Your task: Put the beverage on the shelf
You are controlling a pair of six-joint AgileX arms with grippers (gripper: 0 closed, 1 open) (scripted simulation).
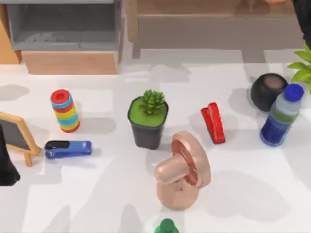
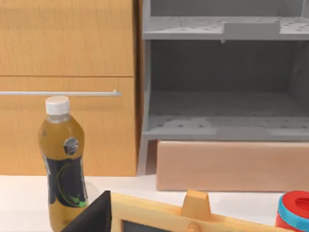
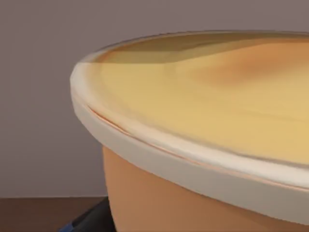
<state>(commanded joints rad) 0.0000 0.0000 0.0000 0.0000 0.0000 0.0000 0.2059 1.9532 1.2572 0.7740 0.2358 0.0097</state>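
A bottle of amber drink point(image 2: 63, 166) with a white cap and a dark label stands upright in front of a wooden cabinet point(image 2: 67, 87), seen in the left wrist view. Beside the cabinet is the grey shelf point(image 2: 222, 128), its bays open; from above the shelf point(image 1: 63, 24) sits at the table's back left. A clear bottle point(image 1: 281, 116) with a blue cap and blue label stands at the far right of the table. My left arm point(image 1: 7, 167) is a dark shape at the left edge. My right arm point(image 1: 302, 19) sits at the back right corner.
A potted succulent point(image 1: 148, 121) and a copper-coloured object point(image 1: 183, 170) fill the middle. A red stapler point(image 1: 214, 122), black ball point(image 1: 268, 91), blue stapler point(image 1: 68, 148), ring stack point(image 1: 64, 110) and small chalkboard point(image 1: 17, 136) lie around. A tan round rim point(image 3: 193, 150) is close in the right wrist view.
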